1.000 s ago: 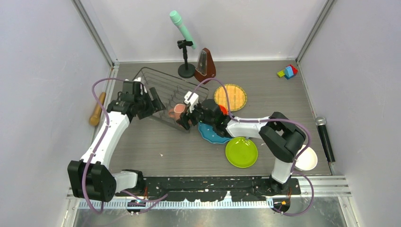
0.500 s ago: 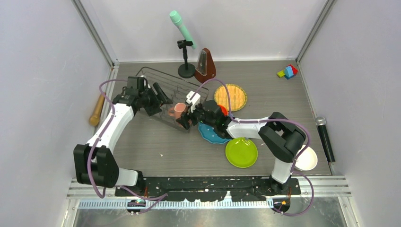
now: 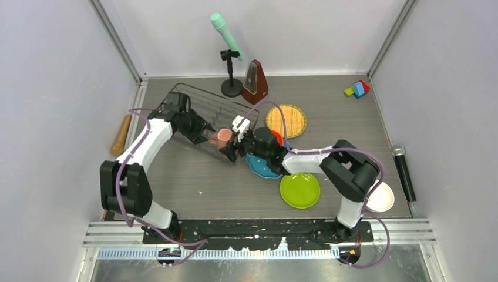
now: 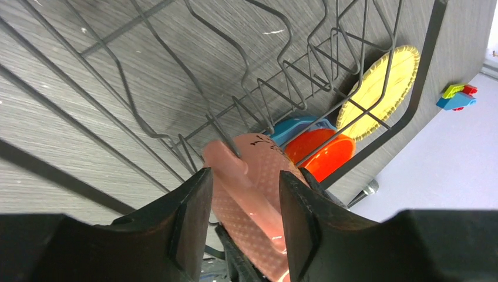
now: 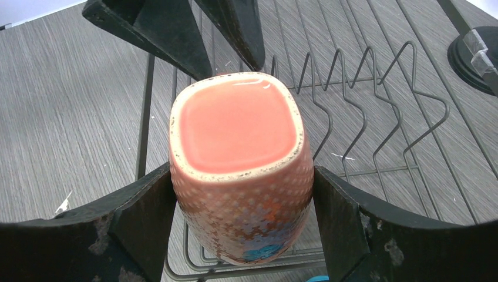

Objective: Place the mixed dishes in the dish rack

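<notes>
The pinkish-tan mug [image 3: 223,135] hangs over the near right corner of the dish rack [image 3: 197,100], with my right gripper [image 3: 231,143] shut on its body [image 5: 238,147]. My left gripper [image 3: 208,134] reaches across the rack, and its fingers [image 4: 191,217] are closing on the mug's handle [image 4: 246,188] from both sides. The blue plate [image 3: 264,167] and the orange bowl [image 4: 320,154] lie under the right arm. The yellow plate [image 3: 286,120] is behind them. The lime-green plate [image 3: 300,189] and the white bowl [image 3: 380,197] sit nearer the right base.
A brown metronome [image 3: 255,81] and a microphone stand [image 3: 230,59] are behind the rack. Toy blocks [image 3: 357,89] lie at the back right and a black microphone [image 3: 402,170] along the right edge. A wooden handle [image 3: 121,135] lies off the left edge.
The left arm swung right across the rack to the mug, and its jaws narrowed around the handle. The right gripper kept the mug almost still.
</notes>
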